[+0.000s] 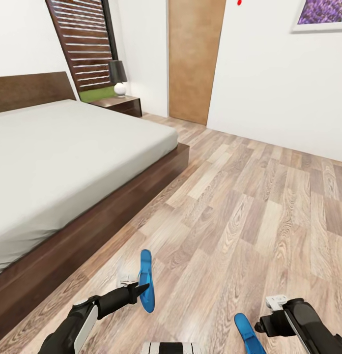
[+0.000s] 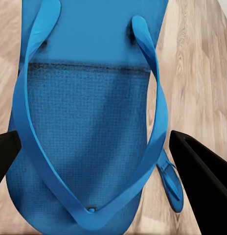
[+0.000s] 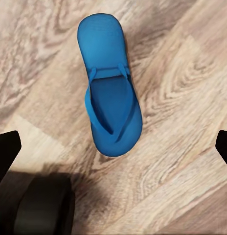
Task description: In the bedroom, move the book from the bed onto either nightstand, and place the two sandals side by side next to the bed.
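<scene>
Up close, blue-strapped sandal (image 2: pixel 84 122) between fingers (image 2: pixel 204 181)

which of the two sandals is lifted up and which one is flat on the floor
The sandal at the left gripper is held up off the floor. The other sandal, below the right gripper, lies flat on the floor.

Counted: two blue sandals (image 1: pixel 146 281) (image 1: pixel 248 334), one bed (image 1: pixel 68 152), one nightstand (image 1: pixel 123 103), one lamp (image 1: pixel 118 77), one door (image 1: pixel 194 59), one wall picture (image 1: pixel 322 14).
</scene>
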Motion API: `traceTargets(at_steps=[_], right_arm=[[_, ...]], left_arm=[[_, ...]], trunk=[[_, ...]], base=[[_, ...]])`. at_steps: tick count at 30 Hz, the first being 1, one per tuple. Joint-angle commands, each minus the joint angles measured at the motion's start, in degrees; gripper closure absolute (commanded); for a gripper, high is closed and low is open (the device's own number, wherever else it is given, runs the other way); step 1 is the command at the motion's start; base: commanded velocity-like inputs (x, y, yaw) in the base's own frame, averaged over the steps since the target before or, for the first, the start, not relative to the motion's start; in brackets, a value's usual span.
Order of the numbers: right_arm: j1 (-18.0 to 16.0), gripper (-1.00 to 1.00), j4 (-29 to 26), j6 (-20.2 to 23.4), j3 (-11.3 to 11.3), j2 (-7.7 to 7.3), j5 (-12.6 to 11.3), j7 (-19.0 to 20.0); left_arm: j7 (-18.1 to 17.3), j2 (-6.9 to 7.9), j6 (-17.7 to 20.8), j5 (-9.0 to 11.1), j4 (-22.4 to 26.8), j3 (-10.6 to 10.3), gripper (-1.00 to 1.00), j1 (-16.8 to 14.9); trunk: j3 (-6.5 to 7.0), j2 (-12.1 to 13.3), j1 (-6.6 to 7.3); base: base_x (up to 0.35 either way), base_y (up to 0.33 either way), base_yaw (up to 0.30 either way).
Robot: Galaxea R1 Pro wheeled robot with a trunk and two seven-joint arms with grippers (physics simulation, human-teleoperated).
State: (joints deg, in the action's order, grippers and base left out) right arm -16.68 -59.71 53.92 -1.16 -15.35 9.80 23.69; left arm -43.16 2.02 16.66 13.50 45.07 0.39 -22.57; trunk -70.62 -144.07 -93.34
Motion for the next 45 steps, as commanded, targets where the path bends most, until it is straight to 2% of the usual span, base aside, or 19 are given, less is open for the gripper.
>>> traceTargets(at_steps=[1,11,18,27,45], right_arm=[[-0.02,-1.0,-0.04,0.17,0.14,0.02,0.75,0.58],[-0.02,-1.0,-1.05,0.3,0.72,0.05,1.18,0.49],[-0.02,-1.0,-5.7,0.3,0.37,0.05,0.56,0.7],[-0.02,-1.0,-7.14,0.31,0.18,0.05,0.49,0.66],[-0.02,-1.0,-7.26,0.31,0.11,0.06,0.48,0.66]], left_arm=[[-0.17,0.0,0.56,0.53,0.02,0.05,1.0,-0.02],[-0.17,0.0,0.56,0.56,0.02,0.03,1.0,-0.02],[-0.17,-0.16,0.56,0.54,0.02,-0.04,1.0,-0.02],[-0.17,-0.17,0.56,0.56,0.02,-0.04,1.0,-0.02],[-0.17,-0.11,0.57,0.56,0.02,0.22,1.0,-0.02]], trunk=[[-0.27,-0.03,-0.01],[-2.49,-0.17,-0.27],[-4.04,-0.26,-0.45],[-4.04,-0.26,-0.45],[-7.8,-0.49,-0.89]], base=[[0.0,0.0,0.0],[0.0,0.0,0.0],[0.0,0.0,0.0],[0.0,0.0,0.0],[0.0,0.0,0.002]])
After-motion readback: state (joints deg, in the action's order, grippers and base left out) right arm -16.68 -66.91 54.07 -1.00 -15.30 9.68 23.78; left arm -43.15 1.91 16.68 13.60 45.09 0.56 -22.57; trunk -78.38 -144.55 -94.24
